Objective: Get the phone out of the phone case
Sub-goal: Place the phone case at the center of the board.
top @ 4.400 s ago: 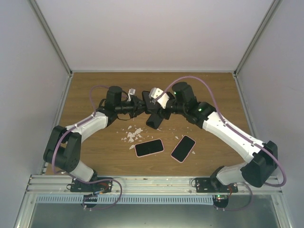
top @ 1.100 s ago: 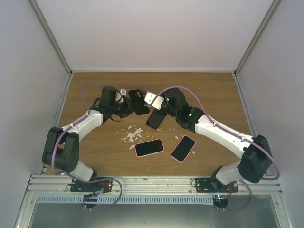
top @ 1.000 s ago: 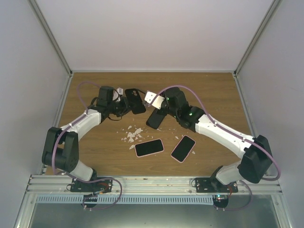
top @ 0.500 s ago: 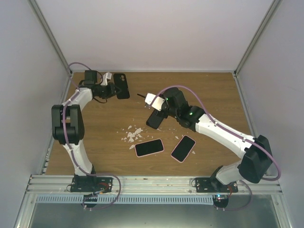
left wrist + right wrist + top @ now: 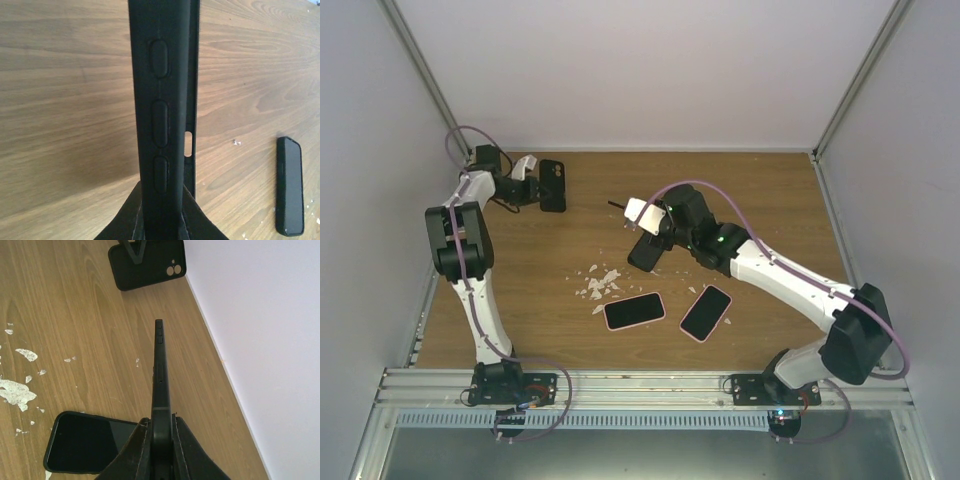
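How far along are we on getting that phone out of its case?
Done: the black phone case, clamped in the left gripper at far left, looks empty, light showing through its side cutout. In hand: the right gripper pinches the bare phone edge-up, well apart from it. Left: probably just setting both down.

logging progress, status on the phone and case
Left gripper shut on black phone case, far left. Right gripper shut on bare phone, held on edge. Phone clear of case. Second phone on table near right gripper, white flakes nearby.
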